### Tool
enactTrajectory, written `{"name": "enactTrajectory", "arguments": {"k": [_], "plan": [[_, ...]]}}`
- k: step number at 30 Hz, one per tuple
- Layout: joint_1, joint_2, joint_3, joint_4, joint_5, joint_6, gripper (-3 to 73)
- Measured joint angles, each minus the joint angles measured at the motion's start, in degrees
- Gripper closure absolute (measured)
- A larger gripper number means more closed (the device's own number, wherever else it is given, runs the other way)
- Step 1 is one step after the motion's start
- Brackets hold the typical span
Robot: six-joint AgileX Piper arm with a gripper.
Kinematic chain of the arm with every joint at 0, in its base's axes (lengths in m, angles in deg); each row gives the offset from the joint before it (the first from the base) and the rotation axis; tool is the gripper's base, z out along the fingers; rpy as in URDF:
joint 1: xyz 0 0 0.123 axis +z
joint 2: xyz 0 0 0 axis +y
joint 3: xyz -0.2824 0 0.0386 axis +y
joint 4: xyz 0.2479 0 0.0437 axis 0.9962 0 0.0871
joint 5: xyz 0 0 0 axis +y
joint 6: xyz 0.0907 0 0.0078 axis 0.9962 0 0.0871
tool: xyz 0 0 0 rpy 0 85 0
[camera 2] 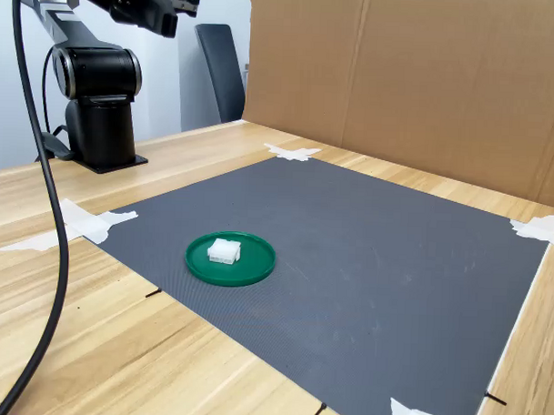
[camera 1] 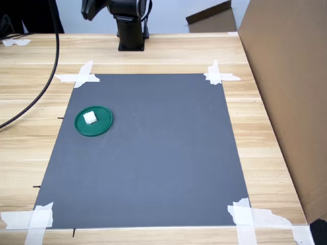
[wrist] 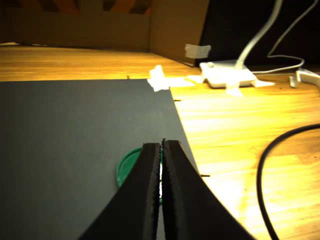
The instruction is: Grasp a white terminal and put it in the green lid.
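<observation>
While both exterior views show the white terminal (camera 1: 90, 117) lying inside the green lid (camera 1: 102, 124) on the grey mat (camera 1: 153, 153), the wrist view hides the terminal behind the claw (wrist: 161, 150), its fingers pressed together and empty, with only the lid's edge beside them.

In the second exterior view the white terminal (camera 2: 224, 251) lies inside the green lid (camera 2: 253, 267), which sits on the dark mat (camera 2: 366, 265) taped to my wooden bench (camera 2: 117, 348). My arm's black base (camera 2: 97, 101) stands behind, beside a cardboard wall (camera 2: 427, 76).
</observation>
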Motion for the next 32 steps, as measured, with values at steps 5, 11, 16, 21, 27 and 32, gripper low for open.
{"name": "enactTrajectory", "arguments": {"k": [5,11,16,21,27,32], "plan": [[8.1,-5.2,2.0,-1.1,1.7,0.0,72.1],[10.3,-6.2,2.3,-5.8,6.5,3.7,72.1],[10.3,-9.8,5.7,-7.6,5.9,4.9,72.1],[10.3,-14.8,11.0,-7.7,4.6,5.0,72.1],[10.3,-14.9,11.4,-7.8,4.6,5.0,72.1],[10.3,-15.0,11.4,-7.9,4.6,5.0,72.1]]}}
